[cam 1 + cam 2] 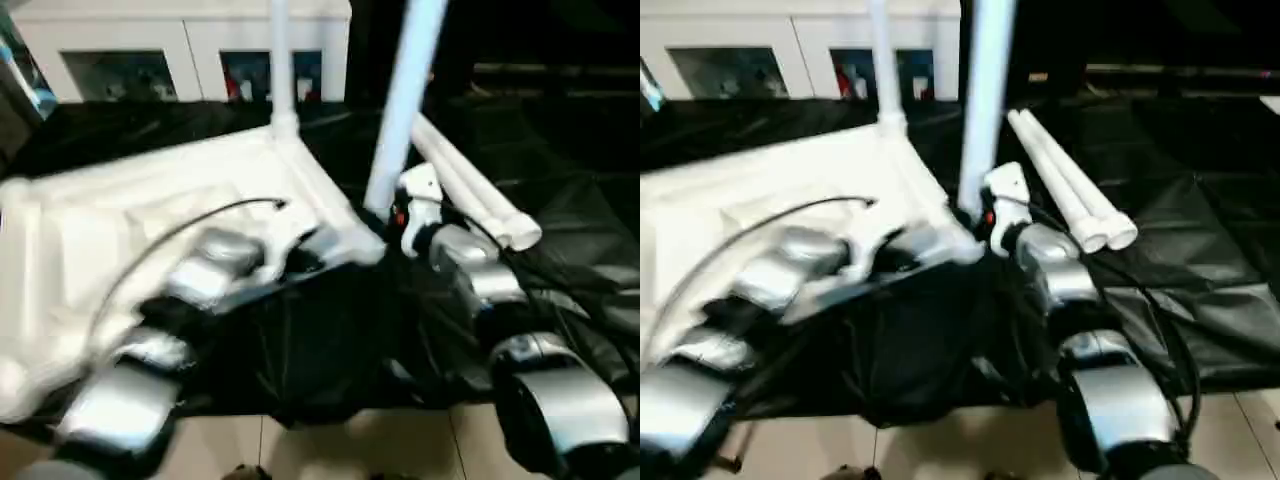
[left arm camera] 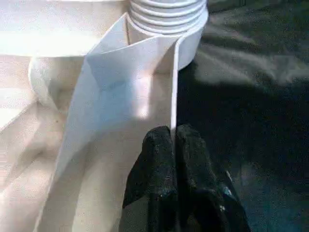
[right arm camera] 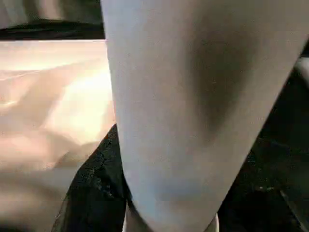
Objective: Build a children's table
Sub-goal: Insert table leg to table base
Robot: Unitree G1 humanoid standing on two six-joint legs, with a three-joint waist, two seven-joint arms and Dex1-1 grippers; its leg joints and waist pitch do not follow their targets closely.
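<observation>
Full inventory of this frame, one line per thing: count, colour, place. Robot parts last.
Table top: 1, white, ribbed underside up, on the black sheet, left of centre.
Fitted leg: 1, white, upright in the top's far corner socket.
Held leg: 1, white, near upright at the top's near right corner, in the right hand.
Loose legs: 2, white, lying side by side on the sheet, right of the top.
Sheet: 1, black, under everything.
Cabinet: 1, white, glass doors, far back left.
Floor: pale tiles, near edge.
Left hand: 1, black fingers, shut on the top's thin edge wall.
Right hand: 1, closed around the held leg's lower end.
</observation>
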